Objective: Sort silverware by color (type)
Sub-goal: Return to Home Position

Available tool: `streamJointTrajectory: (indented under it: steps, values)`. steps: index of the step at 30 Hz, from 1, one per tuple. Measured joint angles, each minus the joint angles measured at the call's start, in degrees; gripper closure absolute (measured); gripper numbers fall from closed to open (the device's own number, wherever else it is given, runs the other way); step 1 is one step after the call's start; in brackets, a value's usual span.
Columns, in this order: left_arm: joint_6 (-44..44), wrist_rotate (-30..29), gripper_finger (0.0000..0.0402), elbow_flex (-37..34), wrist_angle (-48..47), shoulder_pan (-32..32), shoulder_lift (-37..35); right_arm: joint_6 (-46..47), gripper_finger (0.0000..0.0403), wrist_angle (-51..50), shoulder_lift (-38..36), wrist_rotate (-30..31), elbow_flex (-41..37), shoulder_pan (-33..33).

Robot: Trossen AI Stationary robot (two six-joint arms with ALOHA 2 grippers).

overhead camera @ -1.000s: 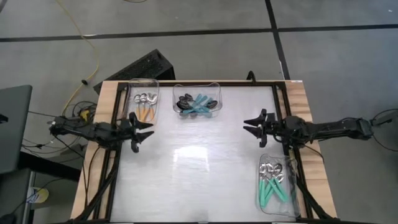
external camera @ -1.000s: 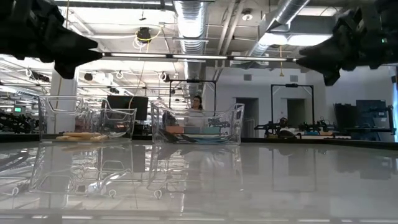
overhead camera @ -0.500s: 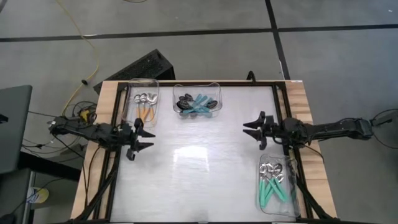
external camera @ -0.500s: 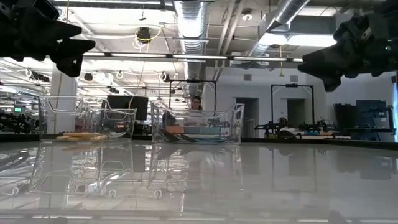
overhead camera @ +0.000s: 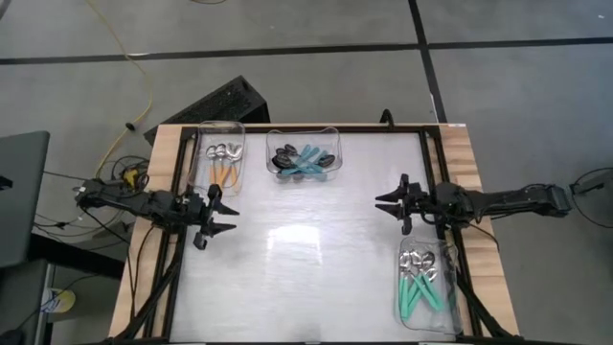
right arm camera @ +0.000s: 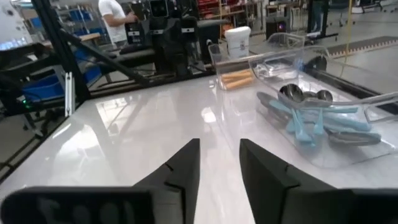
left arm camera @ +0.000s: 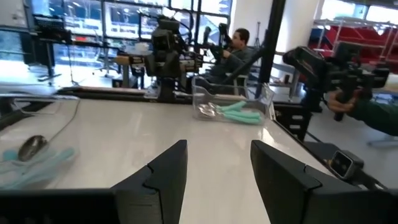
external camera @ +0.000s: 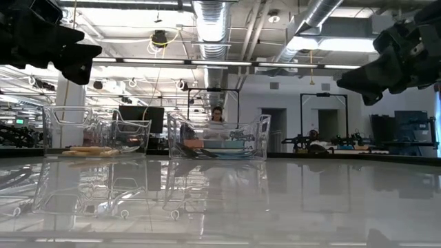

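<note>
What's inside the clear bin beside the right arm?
Teal-handled spoons with silver bowls lie in the clear rectangular plastic bin. They overlap, so any underneath are hidden.

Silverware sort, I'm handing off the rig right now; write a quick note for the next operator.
Left gripper: open, empty, over the left side of the table.
Right gripper: open, empty, over its right side.
High view: orange spoons in top-left bin, blue spoons in top-middle bin, teal spoons in bottom-right bin.
Done: no loose spoon visible on the table.
Left: likely only parking both arms.
</note>
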Motion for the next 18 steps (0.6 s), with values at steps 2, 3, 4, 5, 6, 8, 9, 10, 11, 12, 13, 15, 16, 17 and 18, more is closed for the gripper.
streamJointTrajectory:
  steps: [2,3,4,5,6,8,9,10,11,12,13,15,16,17,18]
  values:
    - [-0.21,0.35,0.0239,0.01,-0.24,0.00,0.04,-0.06,0.0284,-2.82,-2.26,0.04,-0.02,0.36]
    - [-0.32,0.39,0.0239,0.01,-0.18,0.00,0.04,-0.05,0.0290,-3.92,-3.43,0.04,-0.03,0.34]
    - [-0.44,0.38,0.0239,0.01,-0.11,0.00,0.03,-0.06,0.0295,-5.44,-4.70,0.08,-0.04,0.34]
    - [-0.49,0.37,0.0239,0.01,-0.15,0.00,0.04,-0.06,0.0300,-7.11,-6.02,0.18,-0.04,0.33]
    - [-0.56,0.34,0.0239,0.01,-0.12,0.00,0.23,0.01,0.0304,-8.69,-7.41,0.22,-0.04,0.30]
    - [-0.98,0.26,0.0239,0.01,-0.12,0.00,0.77,-0.08,0.0310,-9.36,-9.80,0.06,0.01,0.27]
    - [-1.45,0.06,0.0239,0.01,-0.11,0.00,1.26,-0.28,0.0312,-10.09,-10.81,-0.20,0.19,0.27]
    - [-1.94,0.07,0.0240,0.01,-0.09,0.00,1.88,-0.63,0.0313,-11.46,-11.74,-0.23,0.46,0.27]
    - [-2.24,0.15,0.0242,0.01,-0.13,0.00,2.63,-1.19,0.0314,-12.42,-12.58,-0.30,0.63,0.27]
    - [-2.44,0.42,0.0245,0.01,-0.13,0.00,3.57,-1.74,0.0315,-12.85,-13.22,-0.28,0.84,0.27]
    - [-2.68,0.56,0.0250,0.01,-0.15,0.00,4.54,-1.97,0.0316,-12.87,-13.75,-0.26,0.88,0.27]
    - [-2.88,0.74,0.0264,0.01,-0.17,0.00,6.60,-2.85,0.0316,-13.00,-14.17,-0.27,0.90,0.16]
    - [-2.88,0.75,0.0272,0.01,-0.16,0.00,7.69,-3.09,0.0316,-13.07,-14.26,-0.27,0.92,0.17]
    - [-2.81,0.81,0.0281,0.01,-0.18,0.00,8.69,-3.18,0.0316,-13.07,-14.30,-0.26,0.92,0.17]
    - [-2.43,0.96,0.0292,0.01,-0.24,0.00,9.45,-3.10,0.0316,-13.11,-14.30,-0.28,0.92,0.17]
